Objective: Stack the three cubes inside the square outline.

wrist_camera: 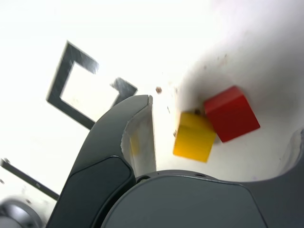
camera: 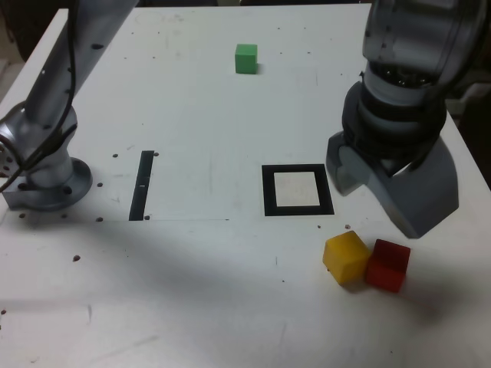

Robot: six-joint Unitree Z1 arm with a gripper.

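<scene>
**Hand open above yellow and red cubes, nothing stacked**

Hand [camera: 399, 203] hangs over the worktop [camera: 192, 123] at the exterior view's right, just beside the outline's right edge and above the yellow/red pair. Jaws spread wide, nothing between them. Wrist view confirms: one dark finger [wrist_camera: 137, 137] on one side, the other finger's edge [wrist_camera: 294, 152] at the far side, both cubes showing in the gap, neither touched.

Yellow cube [camera: 346, 257] and red cube [camera: 387, 265] sit on the worktop, touching each other, yellow on the exterior view's left of red. Both lie near the lower right corner of the outline but outside it. Yellow is turned at an angle to the outline's edges. Wrist view: yellow [wrist_camera: 194, 137], red [wrist_camera: 232, 114], corner-to-side contact, in the hand's shadow.

Green cube [camera: 245, 58] stands alone at the far side of the worktop, well apart from the outline and from the other two.

Square outline [camera: 268, 192]: black frame, pale centre, no cube in it. In the wrist view part of the frame [wrist_camera: 59, 85] is cut off by the finger.

A thin black strip [camera: 142, 184] lies on the exterior view's left of the outline, apart from it. Arm base [camera: 46, 180] sits at the left edge, with a black cable [camera: 69, 69] running up along the arm. Small dark specks dot the worktop.
</scene>
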